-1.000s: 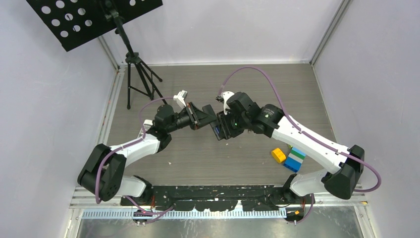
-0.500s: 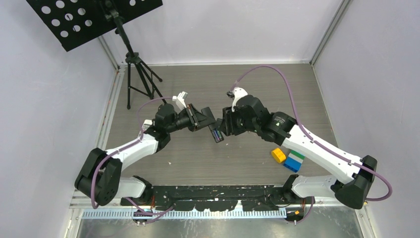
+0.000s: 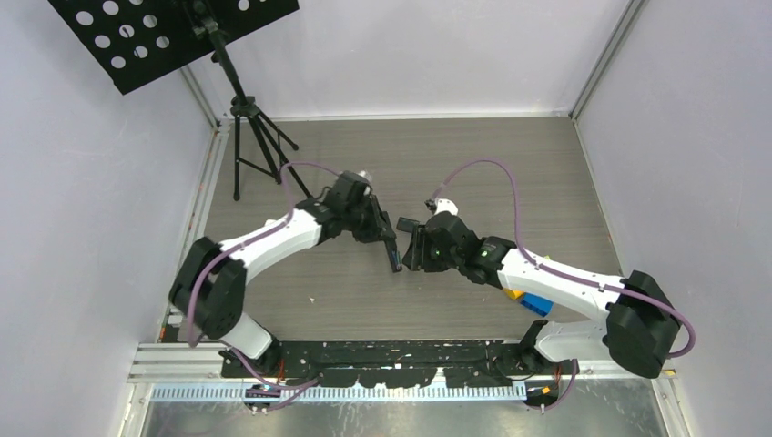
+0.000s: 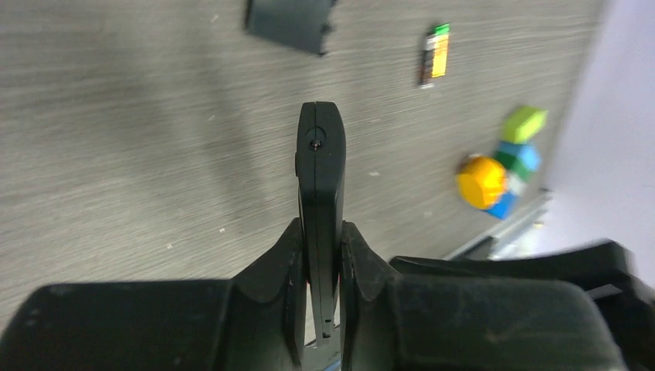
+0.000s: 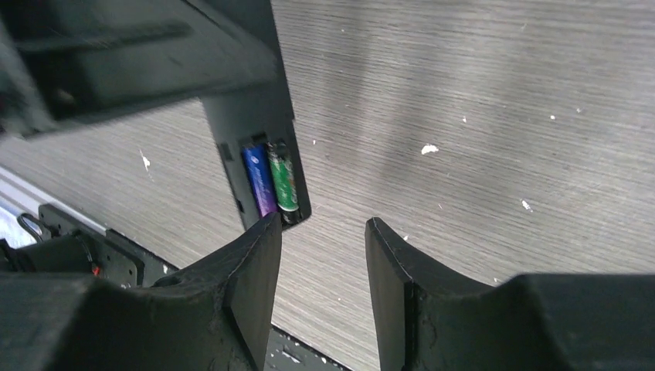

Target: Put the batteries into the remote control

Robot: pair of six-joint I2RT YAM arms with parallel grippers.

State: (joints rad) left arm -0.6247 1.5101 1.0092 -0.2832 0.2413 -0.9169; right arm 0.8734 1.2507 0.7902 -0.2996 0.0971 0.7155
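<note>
My left gripper (image 4: 320,232) is shut on the black remote control (image 4: 320,170), seen edge-on above the table. From the top it shows at the middle (image 3: 393,253), with the left gripper (image 3: 382,238) on it. In the right wrist view the remote's open compartment holds a purple-blue battery (image 5: 259,182) and a green battery (image 5: 283,176) side by side. My right gripper (image 5: 324,228) is open and empty just beside the compartment end; from the top it (image 3: 411,250) is right of the remote. A gold-and-black battery (image 4: 435,56) lies on the table.
A dark flat cover piece (image 4: 290,23) lies on the table beyond the remote. Coloured toy blocks (image 3: 526,299) sit at the right by my right arm, also in the left wrist view (image 4: 494,166). A black music stand with tripod (image 3: 250,137) stands at the back left.
My left wrist has turned and moved down with the remote. My right gripper has drawn back from the remote and dropped lower, jaws open.
</note>
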